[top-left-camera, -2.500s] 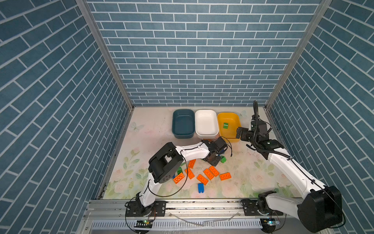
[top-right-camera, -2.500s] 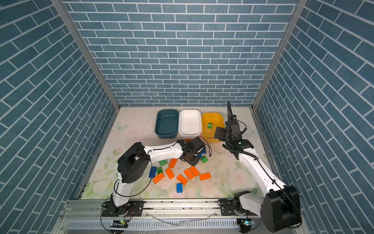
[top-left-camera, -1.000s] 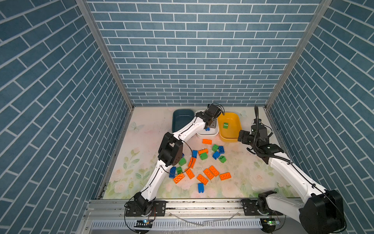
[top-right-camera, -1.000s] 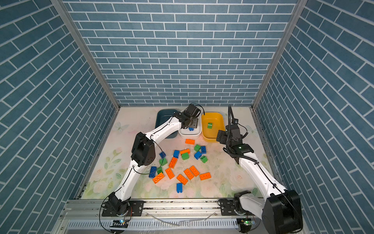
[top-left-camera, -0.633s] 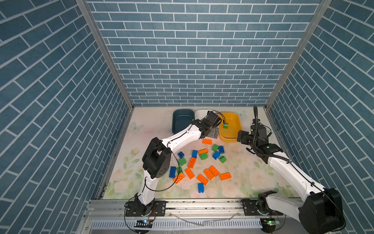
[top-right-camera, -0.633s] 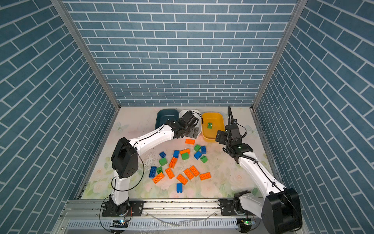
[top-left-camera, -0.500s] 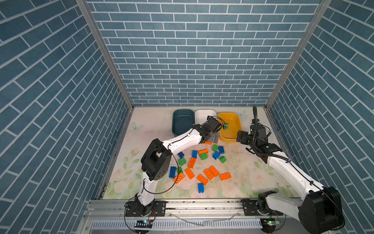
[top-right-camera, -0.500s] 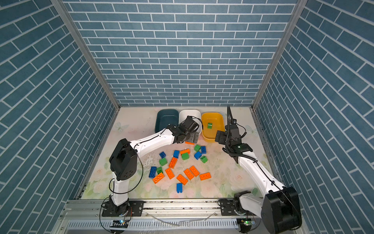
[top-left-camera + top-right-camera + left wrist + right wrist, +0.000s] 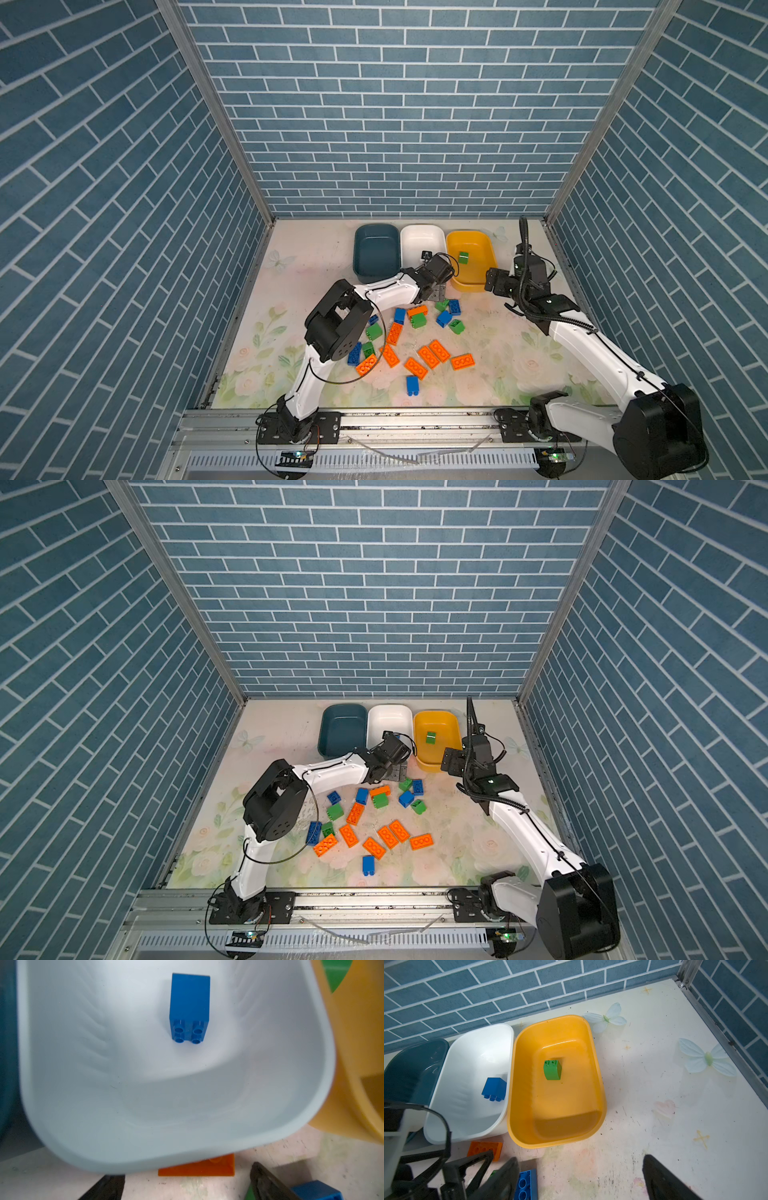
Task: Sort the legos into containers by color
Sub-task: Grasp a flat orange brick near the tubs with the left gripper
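Released at the left pincer (image 9: pixel 187 1186): tips spread wide, nothing between. Backed off within the last second from over the white rounded plastic tub (image 9: pixel 145 1159) to just outside its near rim. Left behind: small blue studded block (image 9: pixel 190 1007), lying on its side on the tub floor, so blue maps to white. Next door in the yellow plastic tub (image 9: pixel 571 1126): one chunky green block (image 9: pixel 552 1070), unchanged. Right pincer (image 9: pixel 581 1180) likewise splayed and empty, hanging near the yellow tub's near rim. Dark teal tub (image 9: pixel 376 249) empty, presumably for orange. Flat orange brick (image 9: pixel 197 1167) just beside the white rim; other loose legos (image 9: pixel 428 356) scattered on the floral desk (image 9: pixel 519 365). Two sorted, most to go; likely a fresh pick next.
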